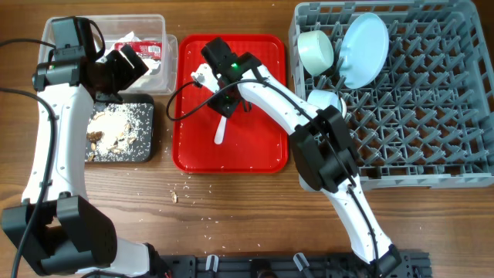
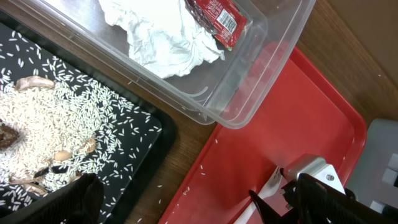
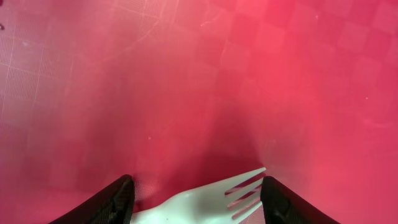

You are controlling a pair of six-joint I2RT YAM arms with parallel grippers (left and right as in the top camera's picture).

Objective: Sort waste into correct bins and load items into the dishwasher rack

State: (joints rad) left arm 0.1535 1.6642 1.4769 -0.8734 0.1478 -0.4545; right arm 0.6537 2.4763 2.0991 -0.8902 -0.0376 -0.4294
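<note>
The thin white plastic fork [image 3: 199,200] is lying flat on the red plastic serving tray [image 3: 186,74], between the 2 parted fingers of the right claw [image 3: 198,183]. Light, bendy and slippery, it is probably wanting a mid-handle pinch. The left claw [image 1: 127,66] is parted, too.

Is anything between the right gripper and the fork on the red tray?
Nothing visible does. The white fork lies bare on the red tray, its neck between the open fingers of the right gripper. The wrist view shows no other item near it.
</note>
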